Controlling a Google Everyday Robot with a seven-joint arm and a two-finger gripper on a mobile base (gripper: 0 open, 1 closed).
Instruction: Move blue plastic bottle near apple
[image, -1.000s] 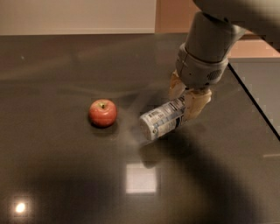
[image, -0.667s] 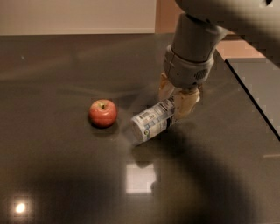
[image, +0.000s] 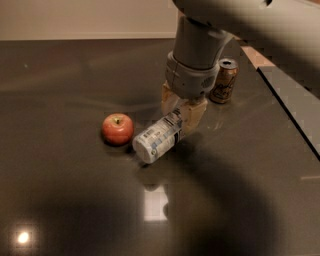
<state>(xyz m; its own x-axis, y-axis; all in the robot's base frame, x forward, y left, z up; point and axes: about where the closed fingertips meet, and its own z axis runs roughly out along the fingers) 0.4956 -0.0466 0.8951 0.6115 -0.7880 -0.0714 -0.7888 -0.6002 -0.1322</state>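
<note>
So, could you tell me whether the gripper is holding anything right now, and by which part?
Yes, the gripper holds the bottle by its cap end, and the bottle's base points towards the apple.

Clamps blue plastic bottle (image: 157, 137) in gripper (image: 181, 111) at worktop (image: 65, 75) centre, just beside apple (image: 117, 128), at its 4 o'clock.

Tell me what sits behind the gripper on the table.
A brown can stands upright behind the gripper, one edge covered by the arm. The gripper holds the bottle by its cap end, next to the apple; the cap itself is hidden.
</note>
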